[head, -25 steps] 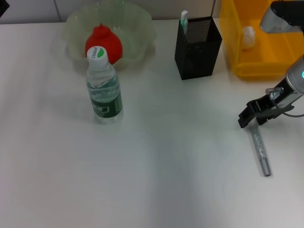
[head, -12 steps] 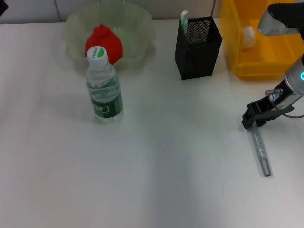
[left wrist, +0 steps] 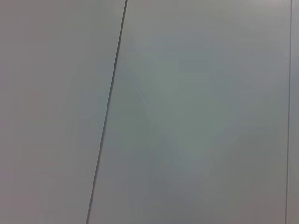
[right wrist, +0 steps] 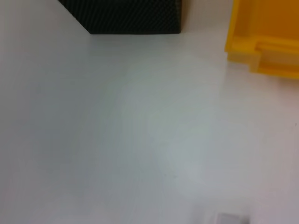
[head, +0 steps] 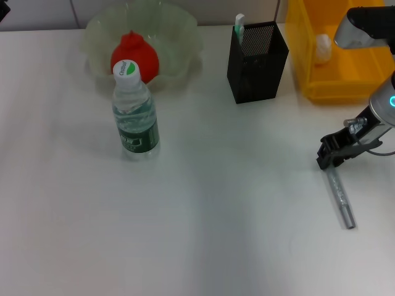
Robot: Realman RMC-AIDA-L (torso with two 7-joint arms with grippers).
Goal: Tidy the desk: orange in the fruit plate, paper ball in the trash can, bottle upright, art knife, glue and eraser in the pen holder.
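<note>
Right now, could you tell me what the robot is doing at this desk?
It is tidying the desk, and most of that looks done. The orange sits in the fruit plate, the paper ball lies in the trash can, and the bottle stands upright. The right hand is low over the top end of the grey art knife, which lies flat on the desk on the robot's right. Something white and green pokes out of the pen holder. The left hand is out of view.

Right gripper (head: 329, 155) low at right edge, left arm unseen
</note>
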